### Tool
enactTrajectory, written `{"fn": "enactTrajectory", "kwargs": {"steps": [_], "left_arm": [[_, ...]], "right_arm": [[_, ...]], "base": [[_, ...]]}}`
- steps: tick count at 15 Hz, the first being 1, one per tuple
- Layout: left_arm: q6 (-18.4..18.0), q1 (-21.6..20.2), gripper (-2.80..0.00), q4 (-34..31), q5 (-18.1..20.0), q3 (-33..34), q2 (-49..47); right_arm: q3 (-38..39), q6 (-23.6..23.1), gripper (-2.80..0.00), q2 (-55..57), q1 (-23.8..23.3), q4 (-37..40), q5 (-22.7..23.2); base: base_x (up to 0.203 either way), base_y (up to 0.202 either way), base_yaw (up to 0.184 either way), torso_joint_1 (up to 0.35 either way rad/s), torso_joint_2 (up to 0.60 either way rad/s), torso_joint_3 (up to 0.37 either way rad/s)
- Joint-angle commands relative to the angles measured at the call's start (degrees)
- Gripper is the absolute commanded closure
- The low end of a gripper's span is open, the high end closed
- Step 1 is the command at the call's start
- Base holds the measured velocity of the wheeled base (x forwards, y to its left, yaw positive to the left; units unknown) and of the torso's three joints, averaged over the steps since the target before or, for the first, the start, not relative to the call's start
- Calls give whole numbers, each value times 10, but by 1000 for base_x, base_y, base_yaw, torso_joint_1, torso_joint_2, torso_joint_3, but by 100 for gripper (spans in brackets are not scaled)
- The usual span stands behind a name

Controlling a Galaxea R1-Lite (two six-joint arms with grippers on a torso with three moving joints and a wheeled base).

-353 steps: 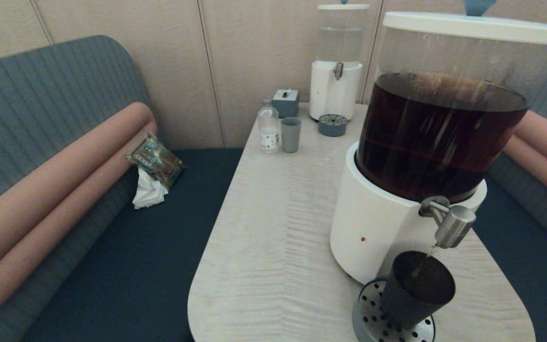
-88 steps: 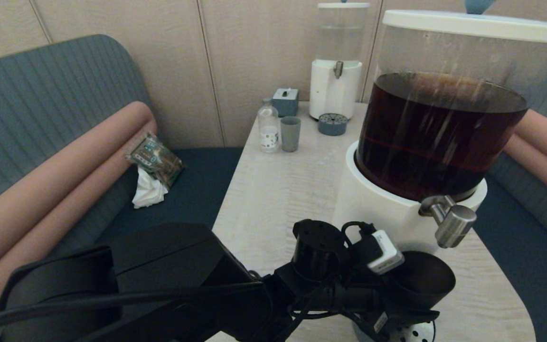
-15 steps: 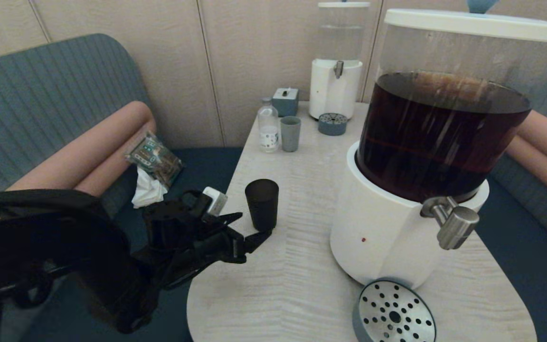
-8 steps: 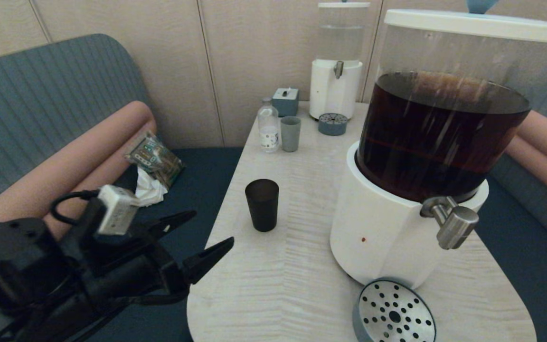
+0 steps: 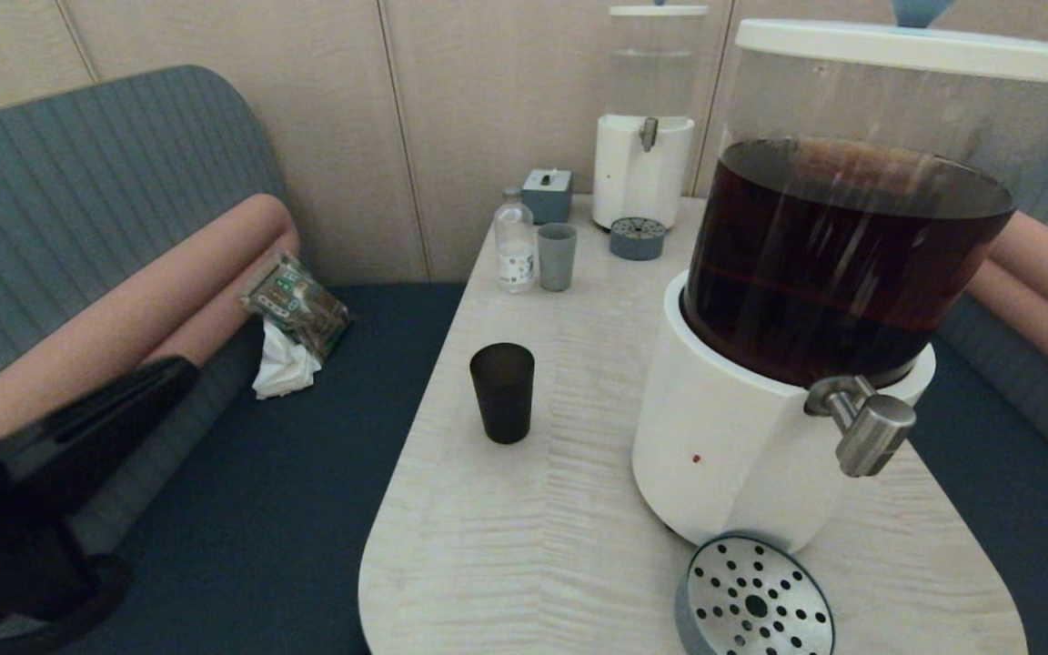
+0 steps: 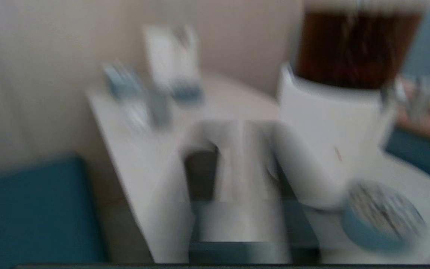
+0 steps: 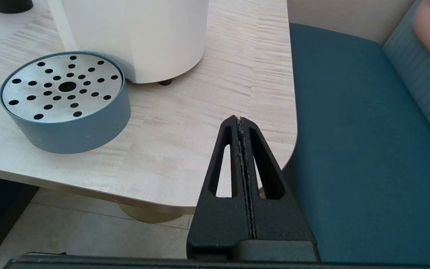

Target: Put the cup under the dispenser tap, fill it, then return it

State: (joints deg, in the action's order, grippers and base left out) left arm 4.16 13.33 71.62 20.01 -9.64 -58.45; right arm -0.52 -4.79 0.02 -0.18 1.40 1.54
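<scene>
The matte black cup [image 5: 502, 393] stands upright and alone on the pale table [image 5: 524, 546], left of the big white-based dispenser [image 5: 724, 446] of dark brown drink. Its steel tap [image 5: 870, 432] hangs over the perforated drip tray [image 5: 754, 600], which has nothing on it. My left arm [image 5: 51, 473] is low at the far left, off the table, well away from the cup. My left gripper [image 6: 243, 149] shows only as a motion smear. My right gripper [image 7: 240, 119] is shut on nothing, by the table's near right corner, beside the drip tray [image 7: 65, 101].
At the table's far end stand a small white dispenser [image 5: 644, 173], its little drip tray [image 5: 638, 239], a grey-blue cup [image 5: 557, 257], a clear bottle [image 5: 515, 246] and a small box [image 5: 548, 196]. Dark blue bench seats flank the table; a packet and tissue [image 5: 292, 318] lie on the left one.
My left arm has pulled back down and to the left, away from the cup, and its gripper has nearly left the head view. The cup has moved from the drip tray to the table.
</scene>
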Motion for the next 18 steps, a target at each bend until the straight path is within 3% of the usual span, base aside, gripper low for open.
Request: {"fn": "enactTrajectory", "kwargs": {"steps": [1, 7, 11, 16, 18], "left_arm": [[1, -33, 0, -31, 2, -35, 92], [-6, -137, 0, -153, 0, -64, 327], [-41, -150, 0, -181, -2, 17, 456], [-78, -143, 0, -346, -7, 114, 582], [-88, -143, 0, -390, -56, 119, 584]], "right_arm": [[0, -1, 0, -1, 0, 0, 0], [0, 0, 0, 0, 0, 0, 0], [0, 0, 0, -1, 0, 0, 0], [0, 0, 0, 0, 0, 0, 0], [0, 0, 0, -1, 0, 0, 0]], "base": [[0, 0, 0, 0, 0, 0], [0, 0, 0, 0, 0, 0], [0, 0, 0, 0, 0, 0], [0, 0, 0, 0, 0, 0], [0, 0, 0, 0, 0, 0]]}}
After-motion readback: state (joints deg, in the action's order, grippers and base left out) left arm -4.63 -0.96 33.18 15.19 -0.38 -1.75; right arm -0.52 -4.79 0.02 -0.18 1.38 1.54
